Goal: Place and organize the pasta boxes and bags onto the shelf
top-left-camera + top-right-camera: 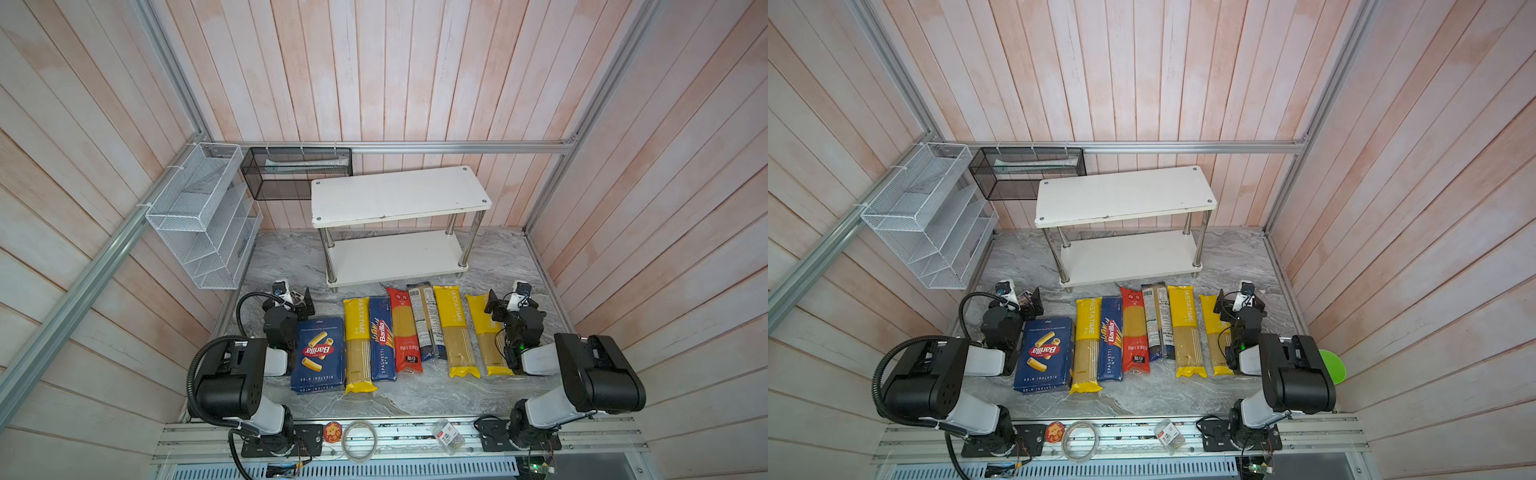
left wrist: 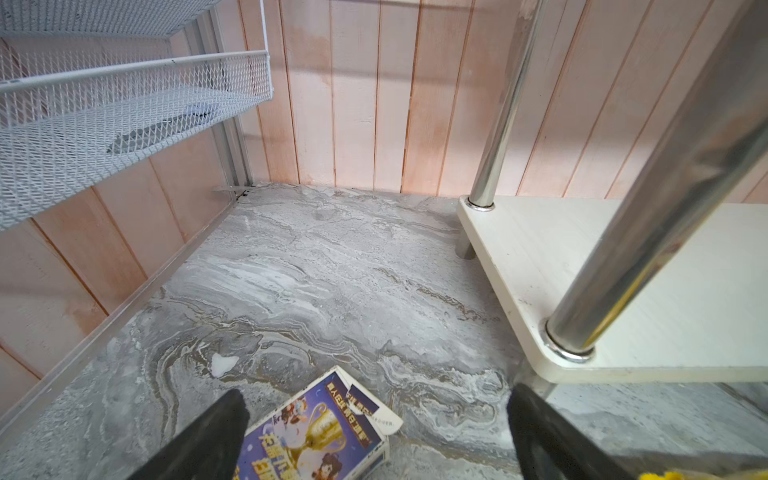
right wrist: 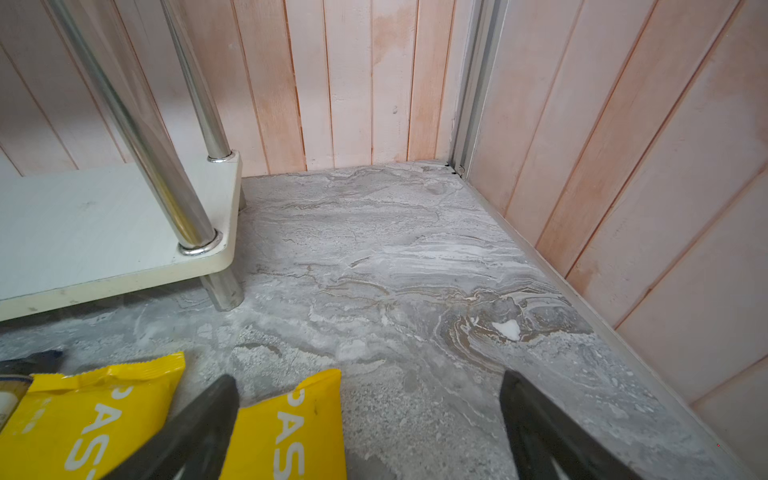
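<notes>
Both boards of the shelf (image 1: 399, 195) are bare; it stands at the far middle of the grey marble tabletop (image 1: 415, 395), and every pasta pack lies flat on the tabletop in a row just near of it, long sides running near to far. From left to right the row is: the rigatoni box (image 1: 318, 355), the left yellow bag (image 1: 358, 345), the spaghetti box (image 1: 381, 338), the red bag (image 1: 404, 328), the dark blue bag (image 1: 424, 320), the second yellow bag (image 1: 453, 330) and the rightmost yellow bag (image 1: 484, 332). The packs from the rigatoni box to the dark blue bag lie touching or overlapping at their edges, while the two right-hand yellow bags lie slightly apart. The left tool (image 2: 378, 395) sits low at the far left corner of the rigatoni box, its fingers (image 2: 232, 415) spread wide, gripping nothing. A small purple printed card box (image 2: 316, 432) lies on the tabletop between them; whether it touches a finger is unclear. The right tool (image 3: 369, 380) is over the far end of the rightmost yellow bag, also spread wide and empty. A white wire rack (image 1: 199, 216) hangs on the left wall, with a black mesh basket (image 1: 291, 174) on the far wall beside it.
</notes>
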